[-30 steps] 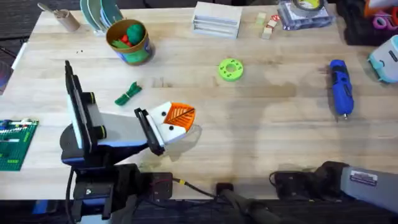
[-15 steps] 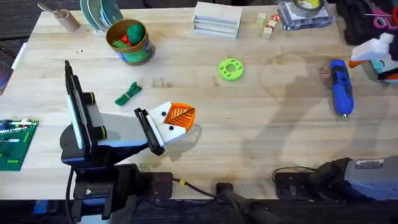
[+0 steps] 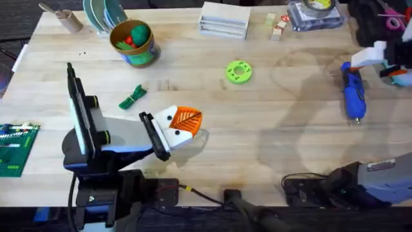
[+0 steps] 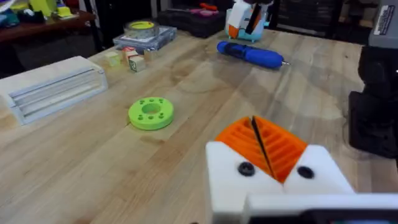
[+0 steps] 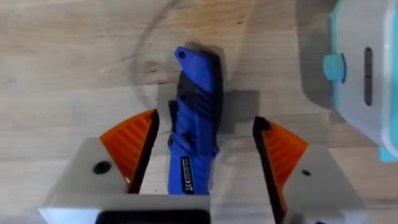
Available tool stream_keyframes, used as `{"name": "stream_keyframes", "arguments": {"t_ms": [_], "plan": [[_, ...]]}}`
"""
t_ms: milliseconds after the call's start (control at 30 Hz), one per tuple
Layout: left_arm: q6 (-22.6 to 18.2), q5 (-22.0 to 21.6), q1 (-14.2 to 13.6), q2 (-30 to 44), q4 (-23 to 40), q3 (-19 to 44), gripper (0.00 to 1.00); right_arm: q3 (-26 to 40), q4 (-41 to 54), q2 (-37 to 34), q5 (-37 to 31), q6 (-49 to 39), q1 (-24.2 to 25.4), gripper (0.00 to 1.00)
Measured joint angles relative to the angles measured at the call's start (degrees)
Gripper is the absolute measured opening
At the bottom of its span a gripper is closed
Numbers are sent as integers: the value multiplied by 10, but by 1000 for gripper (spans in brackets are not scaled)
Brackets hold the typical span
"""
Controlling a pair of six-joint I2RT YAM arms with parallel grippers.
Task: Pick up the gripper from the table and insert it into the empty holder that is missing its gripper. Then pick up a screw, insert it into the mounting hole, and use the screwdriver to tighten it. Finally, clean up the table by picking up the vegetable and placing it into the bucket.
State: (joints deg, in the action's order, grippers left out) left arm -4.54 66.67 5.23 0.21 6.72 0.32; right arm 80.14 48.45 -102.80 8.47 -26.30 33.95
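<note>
One screwdriver (image 3: 352,91) is the thing we look at first. It is blue and it lies flat on the table (image 3: 270,135), far over on the right side. In the right wrist view we see the screwdriver (image 5: 194,140) lying between the two orange pads (image 5: 132,146) of the right gripper (image 5: 202,155). The pads stand wide apart, one on each side of the blue body, and they do not touch it. From above, the right gripper (image 3: 380,61) sits just over the far end of the screwdriver.

We see the left gripper (image 3: 183,125) near the front left of the table. Its two orange pads are pressed together with only a thin dark line between them, and they hold nothing. In the left wrist view we see the left gripper (image 4: 258,146) close up, with the green ring (image 4: 151,113) on the table past it.

The green vegetable (image 3: 133,97) lies flat on the table just behind the left gripper. The bucket (image 3: 132,42) stands upright at the far left, well apart from the vegetable. It has a green toy and a red one inside. The green ring (image 3: 239,72) lies near the middle of the table.
</note>
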Motion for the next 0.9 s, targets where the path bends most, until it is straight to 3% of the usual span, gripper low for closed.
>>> {"name": "stream_keyframes", "arguments": {"t_ms": [900], "plan": [[0, 0, 0, 0, 0, 0, 10, -1, -5, -84, -18, -68, -37, 950]]}}
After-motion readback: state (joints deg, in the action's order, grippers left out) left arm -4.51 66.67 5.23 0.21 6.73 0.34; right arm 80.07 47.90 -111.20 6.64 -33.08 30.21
